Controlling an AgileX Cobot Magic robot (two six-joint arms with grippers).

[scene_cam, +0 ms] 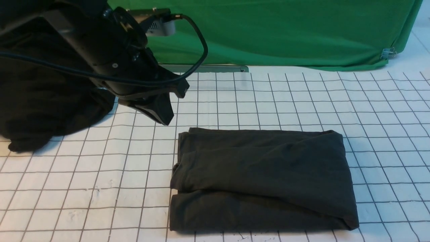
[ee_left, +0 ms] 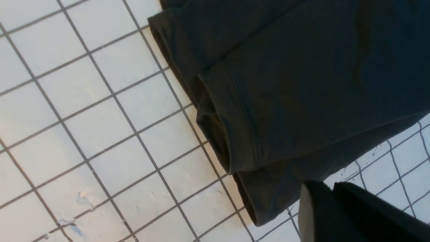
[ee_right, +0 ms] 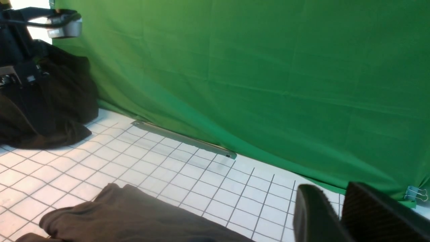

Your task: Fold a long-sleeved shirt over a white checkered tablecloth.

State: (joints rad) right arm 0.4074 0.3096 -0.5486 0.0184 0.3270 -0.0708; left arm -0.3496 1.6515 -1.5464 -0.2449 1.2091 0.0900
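Shirt folded on the checkered cloth.
The long-sleeved shirt (scene_cam: 265,178) lies folded at lower centre on the white checkered tablecloth (scene_cam: 84,188); my left hand (scene_cam: 161,112) hovers upper left, fingers together, empty; my right hand (ee_right: 339,215) slightly apart, empty.

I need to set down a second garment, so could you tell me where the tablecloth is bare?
Bare tablecloth lies left of the folded shirt, and more between the shirt and the green backdrop. The far left is crowded by the black cloth heap and the left gripper.
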